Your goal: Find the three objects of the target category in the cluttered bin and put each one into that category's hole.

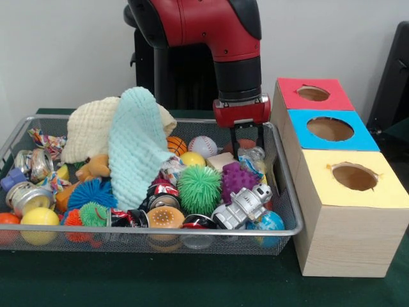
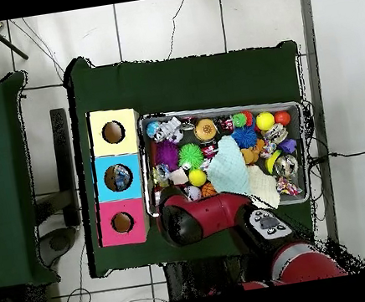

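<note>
The bin [image 1: 289, 192] is packed nearly edge to edge, with little bare mesh between toys. The blue cloth [image 1: 135, 150] and cream cloth [image 1: 89, 128] heap above the rim at the middle and back, blocking low passes there. The claw [image 1: 246, 144] hangs in the back corner by the boxes, with the purple ball [image 1: 238, 179] and robot toy [image 1: 243, 206] close below. The red [image 1: 313, 93], blue [image 1: 330, 128] and yellow [image 1: 354, 176] holes lie open from above. Green worktop [image 1: 160, 281] in front of the bin is bare.

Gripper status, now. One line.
Gripper: open, fingers down inside the wire bin at its far right end, holding nothing visible.
</note>
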